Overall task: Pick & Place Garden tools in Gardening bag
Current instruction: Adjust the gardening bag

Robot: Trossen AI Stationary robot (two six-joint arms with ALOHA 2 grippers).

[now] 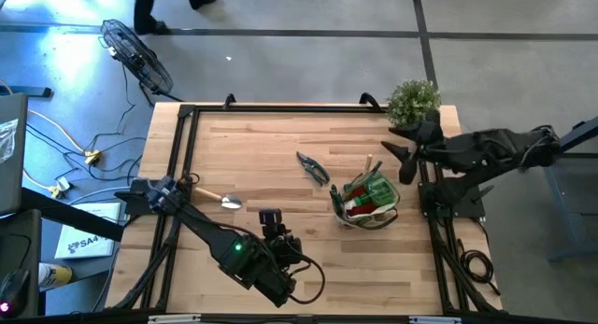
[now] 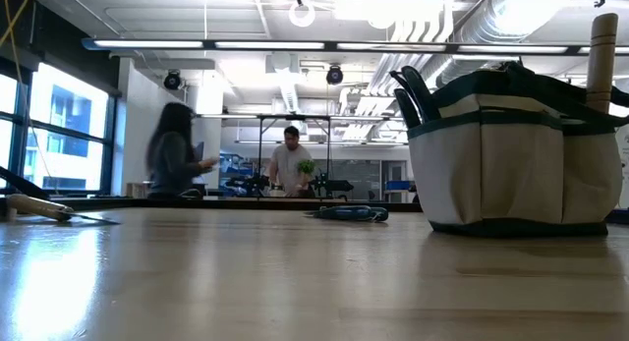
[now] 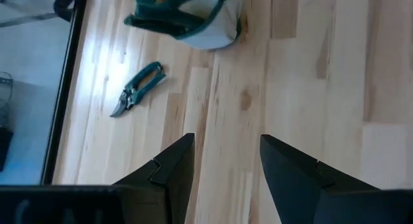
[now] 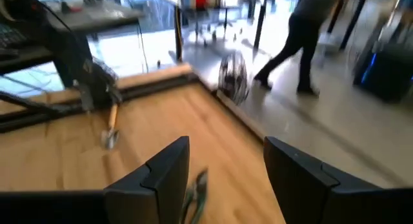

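The beige gardening bag with dark green trim stands upright on the table's right half, with green, red and wooden-handled tools sticking out of it; it also shows in the low view. Green-handled pruning shears lie flat left of the bag and show in the left wrist view. A wooden-handled trowel lies flat near the left edge. My left gripper is open and empty near the front, above bare wood. My right gripper is open and empty at the right edge, beyond the bag.
A bushy green plant stands at the far right corner beside my right arm. A black frame rail runs along the table's edges. Bare wood lies between the shears and the trowel. People move in the room behind.
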